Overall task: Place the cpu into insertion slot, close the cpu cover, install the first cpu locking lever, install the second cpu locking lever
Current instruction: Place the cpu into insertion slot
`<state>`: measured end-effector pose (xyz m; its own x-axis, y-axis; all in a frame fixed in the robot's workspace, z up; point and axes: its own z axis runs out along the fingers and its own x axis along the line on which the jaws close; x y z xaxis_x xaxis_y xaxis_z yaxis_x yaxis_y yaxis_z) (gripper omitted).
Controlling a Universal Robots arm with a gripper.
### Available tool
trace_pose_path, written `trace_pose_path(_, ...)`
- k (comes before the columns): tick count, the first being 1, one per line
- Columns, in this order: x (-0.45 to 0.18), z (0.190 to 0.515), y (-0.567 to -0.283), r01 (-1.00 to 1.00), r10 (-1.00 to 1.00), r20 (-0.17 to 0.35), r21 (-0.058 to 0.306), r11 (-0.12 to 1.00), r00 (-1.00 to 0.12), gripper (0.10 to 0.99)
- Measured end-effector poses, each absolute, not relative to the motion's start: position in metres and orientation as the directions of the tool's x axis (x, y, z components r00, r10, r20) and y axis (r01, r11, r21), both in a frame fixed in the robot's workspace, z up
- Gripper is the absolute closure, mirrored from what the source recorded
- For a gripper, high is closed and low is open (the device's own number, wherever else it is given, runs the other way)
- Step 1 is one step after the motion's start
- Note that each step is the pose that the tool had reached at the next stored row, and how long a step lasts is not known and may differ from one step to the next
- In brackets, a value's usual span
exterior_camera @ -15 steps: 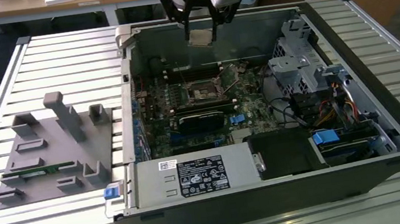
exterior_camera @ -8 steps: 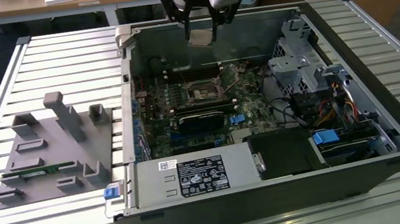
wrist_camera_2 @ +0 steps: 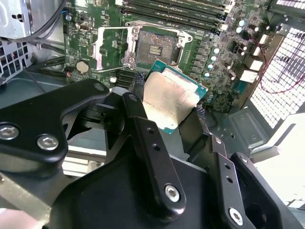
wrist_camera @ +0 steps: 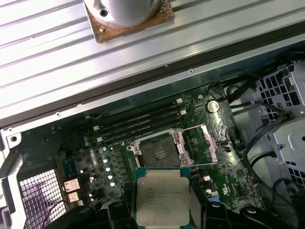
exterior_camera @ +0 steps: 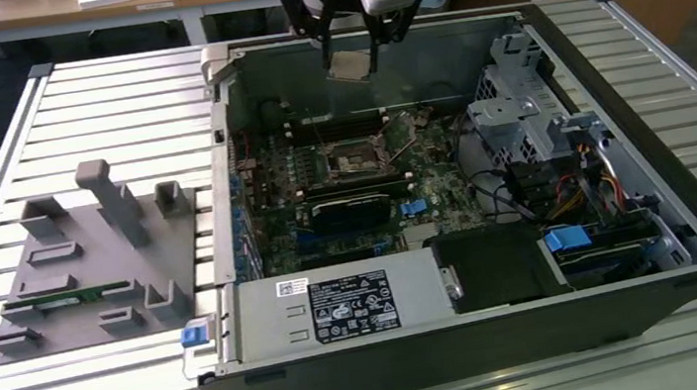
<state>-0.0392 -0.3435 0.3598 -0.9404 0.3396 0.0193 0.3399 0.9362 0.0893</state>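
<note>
My gripper hangs over the back of the open computer case, shut on the cpu. The cpu is a flat square chip with a dull silver top and green edge, pinched between two black fingers. It is in the air, well above the board and tilted in the second wrist view. The insertion slot lies uncovered below it, a dark recessed square in a metal rim, also in the exterior view. The cpu cover is swung open beside the slot.
Long black memory slots run beside the socket. A black block sits on the board in front of it. Drive cages and cables fill the exterior view's right of the case. A grey fixture stands on the slatted table at the left.
</note>
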Motion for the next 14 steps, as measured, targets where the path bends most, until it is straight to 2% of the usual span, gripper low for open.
trace_pose_path(14,-0.0393,0.3593,-0.3435,0.400,0.400,0.019,0.089,0.912,-0.916,0.545)
